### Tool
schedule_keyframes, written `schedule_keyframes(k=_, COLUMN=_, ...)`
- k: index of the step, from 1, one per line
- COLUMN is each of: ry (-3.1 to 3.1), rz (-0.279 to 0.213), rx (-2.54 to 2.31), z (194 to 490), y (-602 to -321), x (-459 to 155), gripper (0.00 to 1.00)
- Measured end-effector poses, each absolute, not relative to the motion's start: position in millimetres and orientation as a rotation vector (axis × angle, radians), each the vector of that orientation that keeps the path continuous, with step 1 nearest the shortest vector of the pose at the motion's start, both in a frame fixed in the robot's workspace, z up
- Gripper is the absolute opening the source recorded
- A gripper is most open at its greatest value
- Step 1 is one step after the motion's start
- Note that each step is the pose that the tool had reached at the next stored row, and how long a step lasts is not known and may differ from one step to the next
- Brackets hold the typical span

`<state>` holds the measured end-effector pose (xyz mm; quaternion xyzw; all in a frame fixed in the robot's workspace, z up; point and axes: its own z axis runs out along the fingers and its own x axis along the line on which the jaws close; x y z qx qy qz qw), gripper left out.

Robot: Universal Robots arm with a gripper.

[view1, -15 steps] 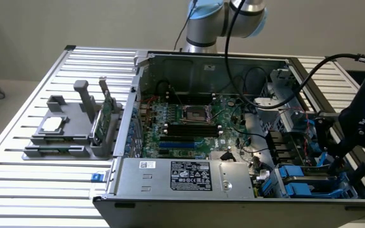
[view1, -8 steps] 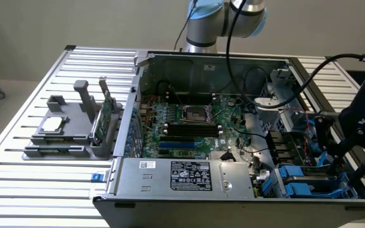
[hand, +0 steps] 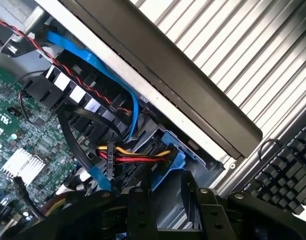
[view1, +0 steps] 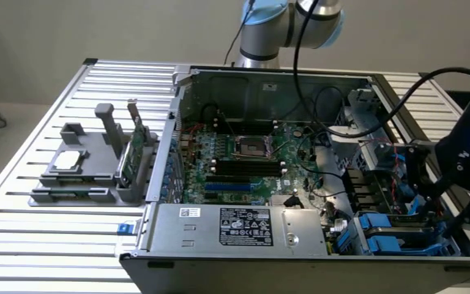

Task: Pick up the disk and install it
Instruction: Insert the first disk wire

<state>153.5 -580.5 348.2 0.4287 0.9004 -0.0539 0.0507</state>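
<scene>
**A:** Look at the near corner on the exterior view's right of the open computer case. The gripper hangs right over the drive bays.

**B:** And the jaws?

**A:** Part open, with nothing between them. The wrist view has a dark finger on each side of an empty gap, with the drive bay beyond.

**B:** Where does that put the gripper?

**A:** It's at the bay, just beside a blue carrier with a yellow, red and black power lead plugged in. I can't tell whether it touches the bay itself.

**B:** A blue data cable runs along the case wall nearby, and a keyboard lies outside that wall.

**A:** On the exterior view's left, the motherboard sits mid-case, with the power supply at the near edge.

**B:** Well apart on the slatted table, a grey fixture carries a silver chip and an upright green card.
</scene>
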Motion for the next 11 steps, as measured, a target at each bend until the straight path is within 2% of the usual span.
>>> schedule_keyframes(k=11, ry=2.68, rz=-0.123, rx=1.475, z=348.1, y=-580.5, x=153.5, gripper=0.37)
